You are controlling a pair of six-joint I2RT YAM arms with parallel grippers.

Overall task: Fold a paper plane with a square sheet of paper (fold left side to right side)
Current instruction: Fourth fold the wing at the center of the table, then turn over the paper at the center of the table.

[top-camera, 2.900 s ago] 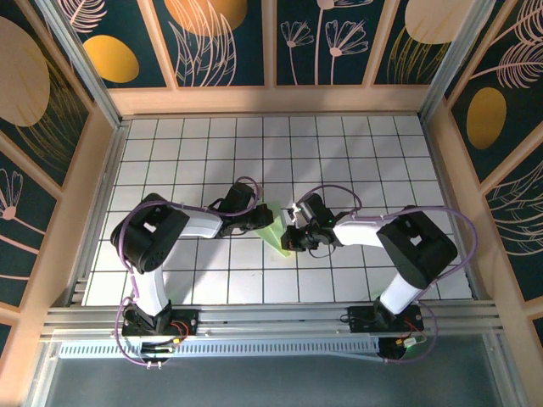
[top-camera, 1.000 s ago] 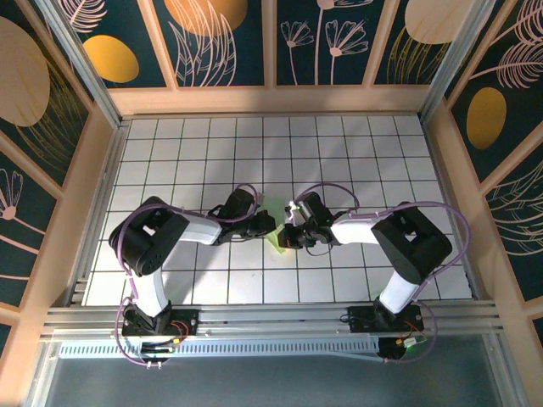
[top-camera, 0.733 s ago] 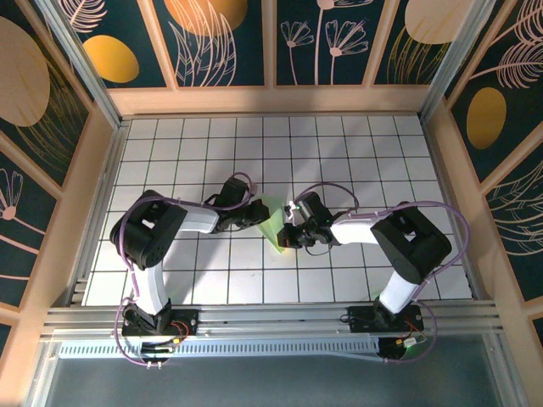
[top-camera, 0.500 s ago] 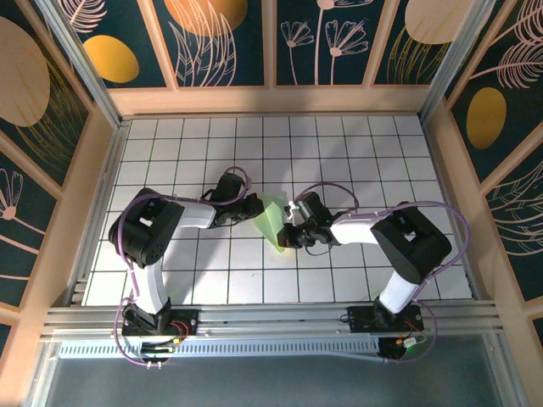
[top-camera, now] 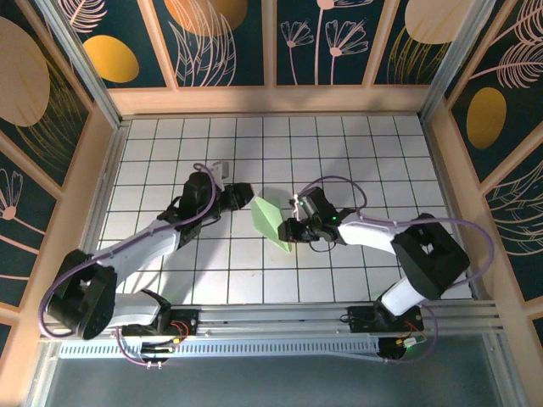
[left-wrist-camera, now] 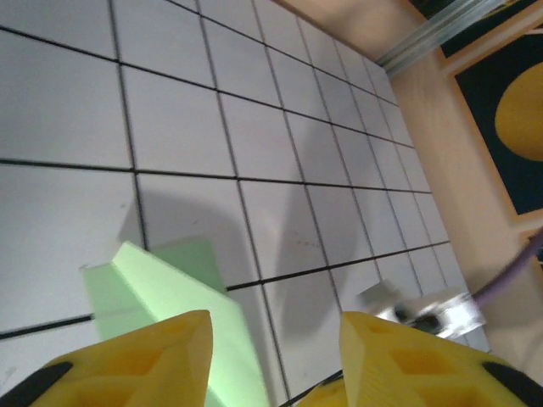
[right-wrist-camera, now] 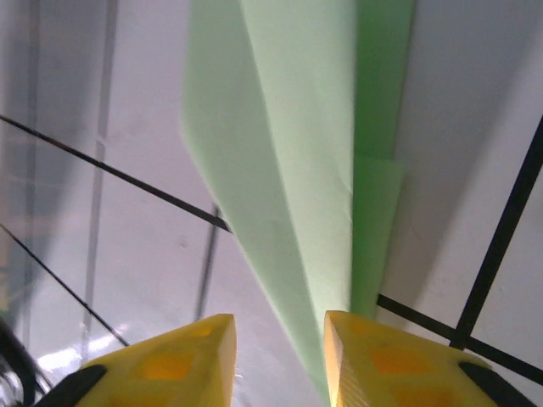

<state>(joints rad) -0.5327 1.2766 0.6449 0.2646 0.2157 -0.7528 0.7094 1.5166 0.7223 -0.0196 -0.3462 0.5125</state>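
Yellow-tipped, the right gripper (right-wrist-camera: 276,331) is standing with jaws parted, clamping nothing, right at the narrow near end of the paper plane (right-wrist-camera: 297,161). The pale green dart is lying flat on the grid table (top-camera: 356,153), its long axis running near-right to far-left. The left gripper (left-wrist-camera: 273,326), also gaping and empty, is hovering over the wide far-left end. The right is looking a shade closer.

A robot lab cell: white grid-tiled table (top-camera: 339,144), floral-painted panels (top-camera: 221,42) as walls, aluminium rail (top-camera: 271,318) in front.
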